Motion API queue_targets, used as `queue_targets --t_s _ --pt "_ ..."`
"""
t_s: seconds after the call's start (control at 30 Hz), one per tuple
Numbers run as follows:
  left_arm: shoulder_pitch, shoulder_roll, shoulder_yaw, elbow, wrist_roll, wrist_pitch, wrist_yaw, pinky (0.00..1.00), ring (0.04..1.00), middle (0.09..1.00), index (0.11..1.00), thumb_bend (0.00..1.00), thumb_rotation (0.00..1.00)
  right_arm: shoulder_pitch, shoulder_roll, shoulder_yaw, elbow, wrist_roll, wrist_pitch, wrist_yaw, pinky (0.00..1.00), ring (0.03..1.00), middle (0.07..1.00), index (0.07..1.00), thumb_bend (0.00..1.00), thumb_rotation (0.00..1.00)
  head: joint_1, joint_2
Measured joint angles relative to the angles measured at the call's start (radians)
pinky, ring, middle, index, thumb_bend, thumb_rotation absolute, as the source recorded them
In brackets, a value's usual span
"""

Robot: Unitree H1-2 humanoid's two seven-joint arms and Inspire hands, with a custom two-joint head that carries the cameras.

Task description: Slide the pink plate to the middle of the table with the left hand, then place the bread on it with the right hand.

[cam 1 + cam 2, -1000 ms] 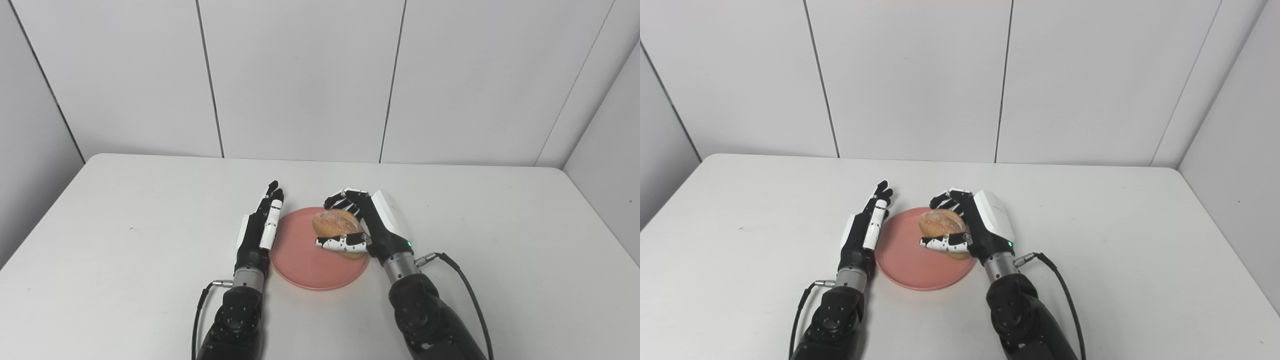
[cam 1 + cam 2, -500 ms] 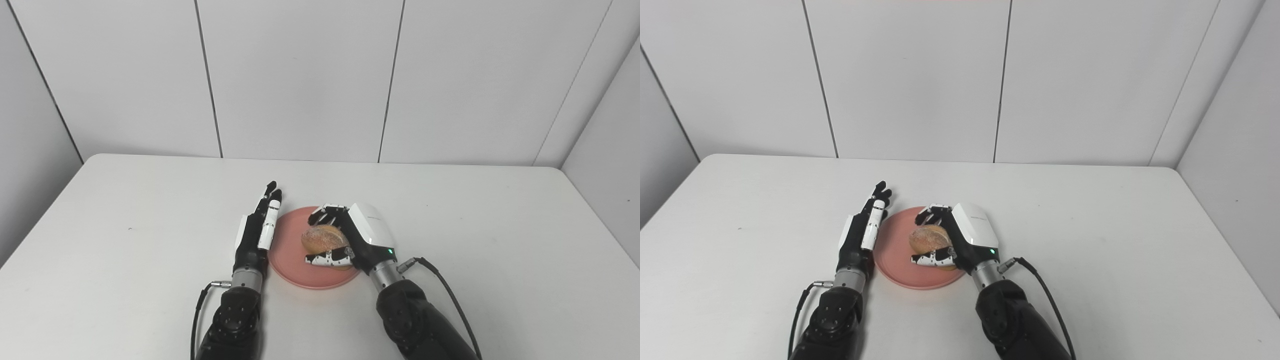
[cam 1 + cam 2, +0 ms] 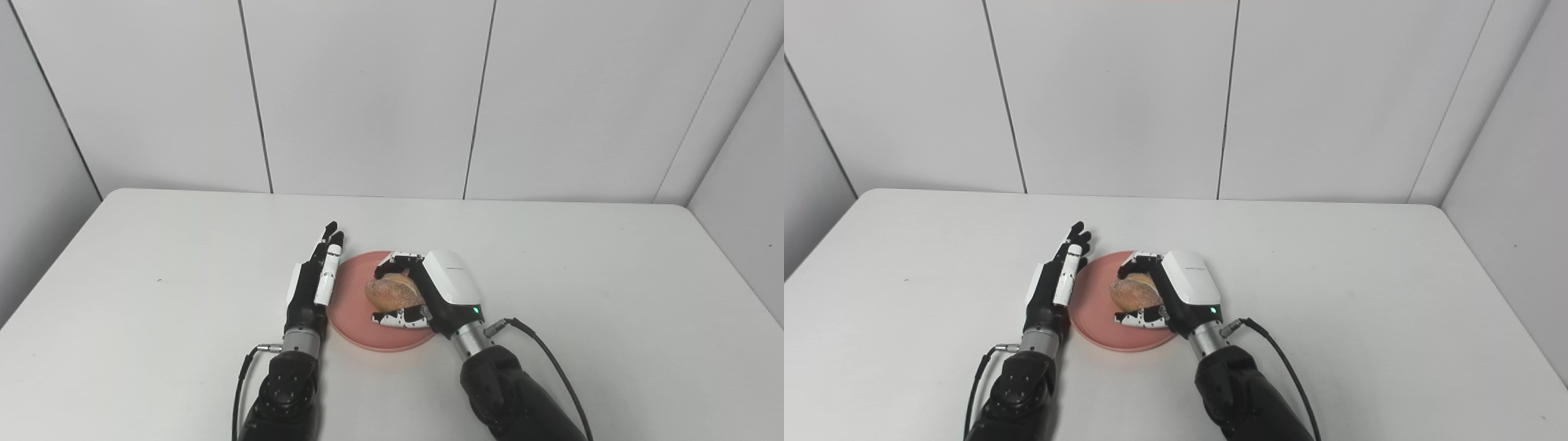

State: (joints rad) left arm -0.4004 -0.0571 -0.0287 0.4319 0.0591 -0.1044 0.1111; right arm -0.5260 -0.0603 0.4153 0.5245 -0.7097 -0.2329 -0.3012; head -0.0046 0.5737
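The pink plate [image 3: 352, 315] lies near the middle of the white table. My right hand [image 3: 438, 291] is shut on the round brown bread [image 3: 392, 293] and holds it low over the plate's middle; whether the bread touches the plate is hidden by the hand. My left hand [image 3: 315, 285] is open, its fingers straight and pointing away from me, set on edge against the plate's left rim. The same scene shows in the right eye view, with the plate [image 3: 1093, 315], the bread [image 3: 1133, 294], the right hand [image 3: 1182, 291] and the left hand [image 3: 1056, 285].
The white table [image 3: 153, 294] has a rounded far edge against grey wall panels. A black cable [image 3: 545, 355] runs from my right wrist, and another cable [image 3: 242, 380] from my left wrist.
My right hand has moved left and towards me with the bread, and lower over the plate. The left hand has stayed beside the plate's left rim.
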Motion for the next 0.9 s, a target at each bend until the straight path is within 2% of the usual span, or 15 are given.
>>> queue_targets --t_s 0.07,0.13,0.2,0.37,0.5,0.6,0.83,0.9 --pt "0.000 0.000 0.000 0.000 0.000 0.000 0.000 0.95 0.949 0.932 0.923 0.50 1.00 0.004 -0.005 0.000 -0.018 -0.001 -0.001 0.000 0.66 0.747 0.800 0.803 0.50 0.52 -0.002 0.002" --pt "0.000 0.002 0.000 0.000 -0.001 0.000 -0.002 0.94 0.949 0.934 0.926 0.49 1.00 0.007 -0.008 -0.002 -0.034 0.003 -0.001 0.004 0.72 0.814 0.857 0.856 0.56 0.68 -0.002 0.002" --pt "0.000 0.003 0.001 0.000 -0.005 0.000 -0.009 0.94 0.946 0.932 0.925 0.48 1.00 0.022 -0.014 -0.006 -0.071 0.015 -0.001 0.014 0.74 0.839 0.879 0.872 0.58 0.72 -0.003 0.003" --pt "0.000 0.007 0.003 0.000 -0.016 0.000 -0.014 0.94 0.951 0.934 0.926 0.48 1.00 0.058 -0.028 -0.026 -0.130 0.039 -0.001 0.038 0.80 0.891 0.930 0.926 0.61 0.76 -0.003 0.005" --pt "0.000 0.010 0.002 0.000 -0.016 0.000 -0.016 0.93 0.942 0.926 0.918 0.48 1.00 0.081 -0.035 -0.047 -0.160 0.047 0.000 0.054 0.83 0.916 0.955 0.957 0.61 0.74 -0.003 0.006" --pt "0.000 0.014 0.002 -0.001 -0.016 0.001 -0.018 0.94 0.948 0.930 0.922 0.48 1.00 0.089 -0.036 -0.072 -0.175 0.069 0.003 0.069 0.89 0.956 0.993 0.994 0.61 0.78 -0.006 0.009" --pt "0.002 0.028 -0.001 -0.006 -0.009 0.004 -0.019 0.94 0.941 0.926 0.918 0.47 1.00 0.117 -0.024 -0.141 -0.225 0.177 0.059 0.148 0.95 0.995 1.000 1.000 0.55 0.85 -0.009 0.012" --pt "0.005 0.032 -0.001 -0.013 -0.009 0.009 -0.020 0.94 0.944 0.928 0.919 0.47 1.00 0.128 -0.015 -0.162 -0.232 0.236 0.073 0.182 0.96 0.999 1.000 1.000 0.54 0.87 -0.014 0.011"
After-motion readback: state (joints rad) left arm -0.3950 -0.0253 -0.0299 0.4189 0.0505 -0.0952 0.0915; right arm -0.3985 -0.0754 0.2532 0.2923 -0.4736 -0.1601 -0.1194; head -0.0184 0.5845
